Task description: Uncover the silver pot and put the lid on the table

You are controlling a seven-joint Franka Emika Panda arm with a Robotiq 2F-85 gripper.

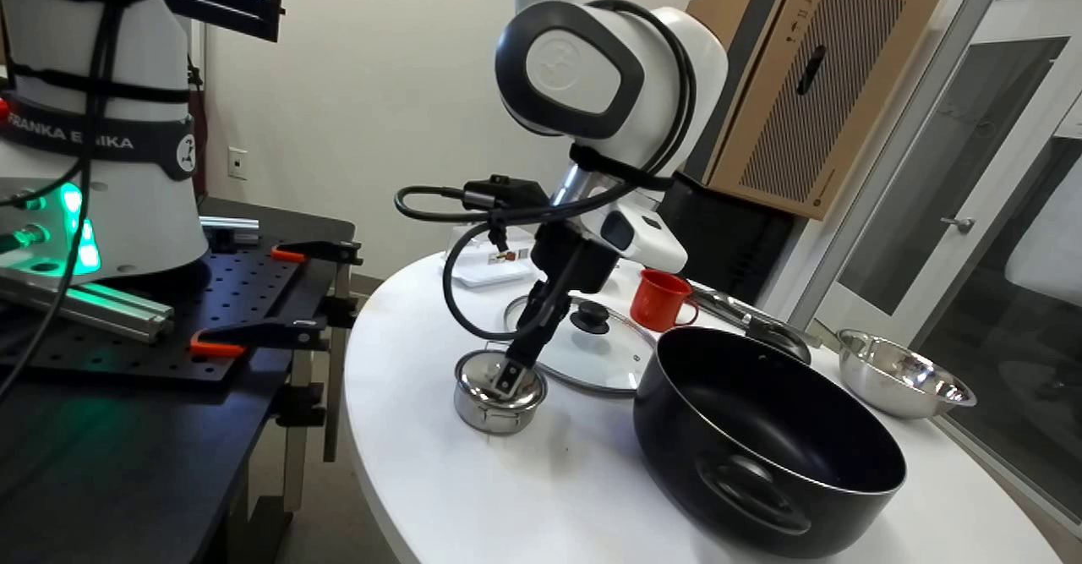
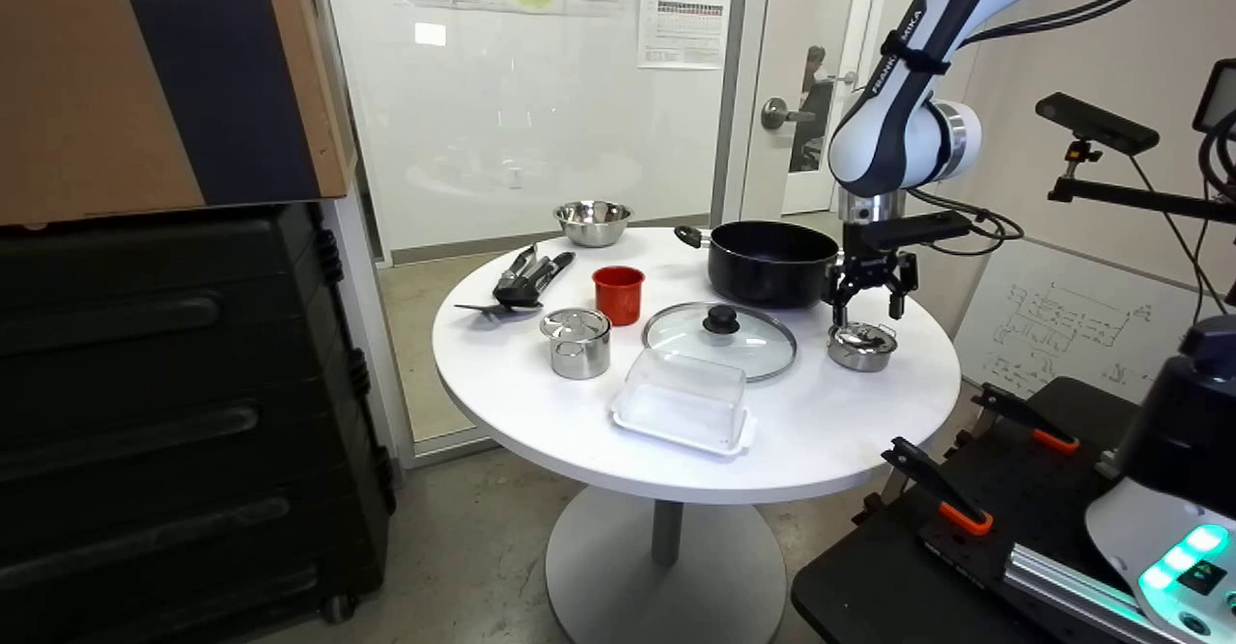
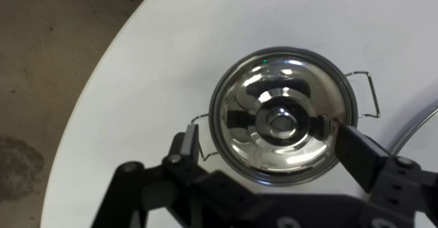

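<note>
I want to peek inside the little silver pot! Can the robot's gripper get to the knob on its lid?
Probably yes: the gripper hangs open over the lid, the knob shows between the fingers in the wrist view, and nothing seems in the way.

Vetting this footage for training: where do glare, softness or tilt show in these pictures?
Wrist view: white glints and dark reflections on the steel lid; gripper dark and soft-edged. In an exterior view: door leans strongly. Both exterior views: base lights glare greenish.
</note>
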